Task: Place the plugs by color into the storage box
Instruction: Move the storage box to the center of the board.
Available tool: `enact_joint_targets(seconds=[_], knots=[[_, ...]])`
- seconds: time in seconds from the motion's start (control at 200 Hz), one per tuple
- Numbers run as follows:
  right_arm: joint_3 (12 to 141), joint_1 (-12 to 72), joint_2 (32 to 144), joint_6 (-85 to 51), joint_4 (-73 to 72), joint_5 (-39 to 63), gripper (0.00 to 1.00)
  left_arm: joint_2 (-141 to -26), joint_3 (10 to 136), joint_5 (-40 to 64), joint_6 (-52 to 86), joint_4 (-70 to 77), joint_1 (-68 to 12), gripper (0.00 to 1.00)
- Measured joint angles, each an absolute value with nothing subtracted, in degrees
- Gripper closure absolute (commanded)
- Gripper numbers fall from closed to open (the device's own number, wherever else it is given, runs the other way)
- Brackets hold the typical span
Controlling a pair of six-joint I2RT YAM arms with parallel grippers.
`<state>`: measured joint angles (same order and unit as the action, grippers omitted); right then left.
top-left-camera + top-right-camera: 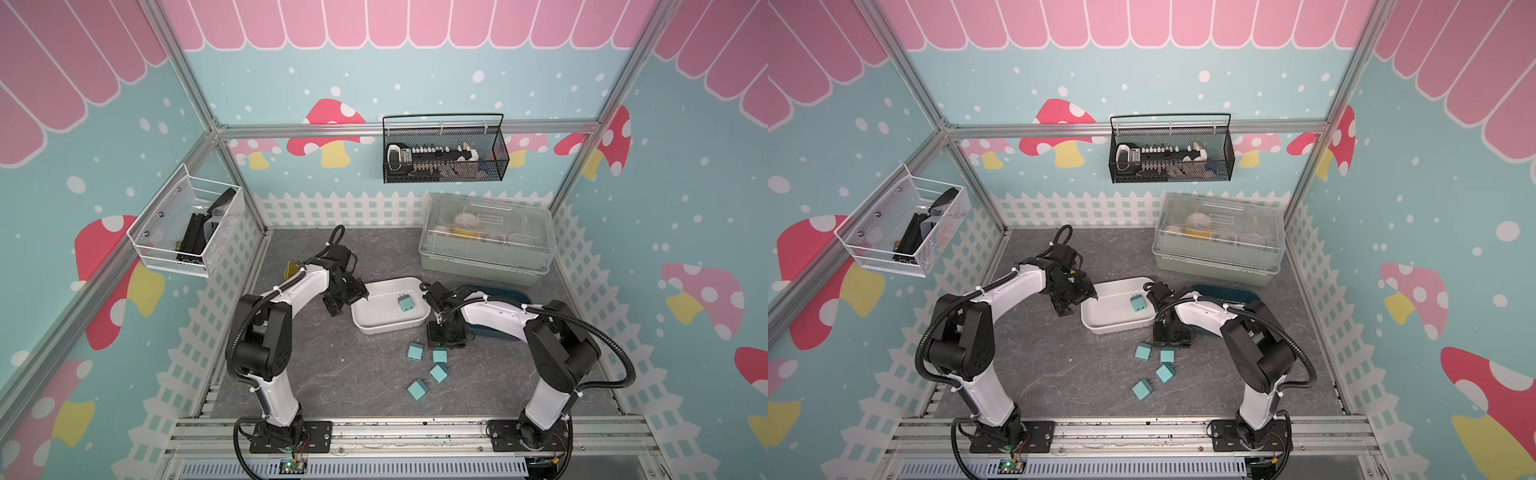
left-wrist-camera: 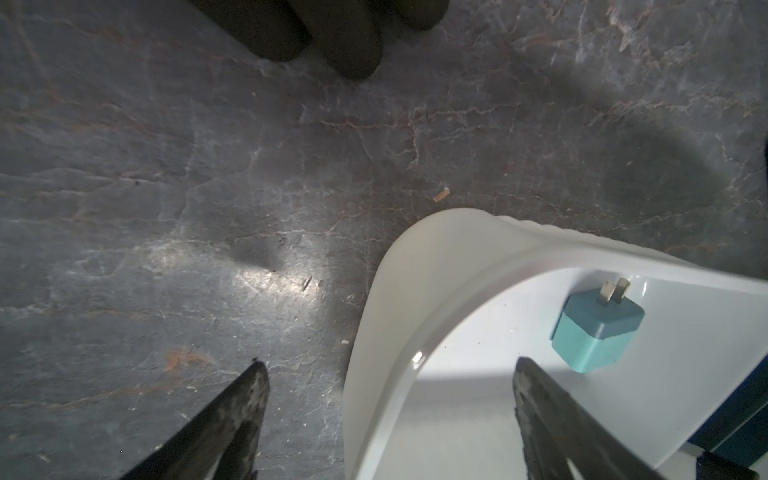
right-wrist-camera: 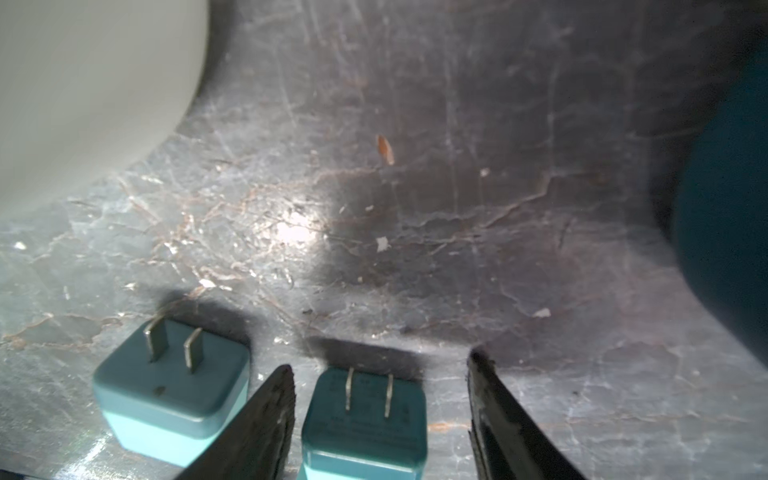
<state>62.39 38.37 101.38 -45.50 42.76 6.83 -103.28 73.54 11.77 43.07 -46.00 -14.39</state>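
Right jaws stand apart, straddling one light blue squarish plastic plug (image 3: 363, 419) on the grey marbled counter (image 1: 324, 374), not clamped. Left jaws are wide and empty over the rim of the shallow white plastic storage box (image 1: 388, 328), which contains another blue plug (image 1: 404, 302).

Black mesh basket (image 1: 445, 170) hangs at the back, white mesh basket (image 1: 164, 220) on the left.

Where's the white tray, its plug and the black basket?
tray (image 1: 376, 309) in a top view: bare floor
plug (image 1: 404, 304) in a top view: blue body
basket (image 1: 446, 171) in a top view: mesh front
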Motion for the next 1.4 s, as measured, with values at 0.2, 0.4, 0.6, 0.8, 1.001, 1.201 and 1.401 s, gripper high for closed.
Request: enact_joint_targets(seconds=[0.2,0.4,0.6,0.8,1.001,1.201,1.401], knots=[[61.80,38.59,100.88,-45.56,42.19,6.39,0.39,-102.72,73.03,11.53,43.07,-46.02,-14.37,0.11],[61.06,38.79,100.03,-45.28,41.56,6.00,0.40,-101.56,73.06,10.66,43.07,-46.15,-14.33,0.12],[61.17,39.38,99.74,-43.77,41.52,6.37,0.37,-101.58,73.10,7.84,42.61,-47.66,-13.78,0.13],[63.51,39.81,99.74,-41.98,41.69,7.44,0.37,-103.39,74.41,4.84,40.38,-50.94,-12.99,0.14],[64.88,39.81,99.83,-40.95,41.89,7.66,0.37,-104.47,74.54,3.53,37.76,-54.63,-9.30,0.14],[64.99,39.81,100.40,-40.75,42.37,7.90,0.37,-104.33,74.50,2.55,35.66,-56.18,-5.10,0.14],[64.97,39.81,100.42,-40.95,43.79,7.25,0.37,-104.31,75.31,4.93,34.39,-56.60,-5.23,0.13]])
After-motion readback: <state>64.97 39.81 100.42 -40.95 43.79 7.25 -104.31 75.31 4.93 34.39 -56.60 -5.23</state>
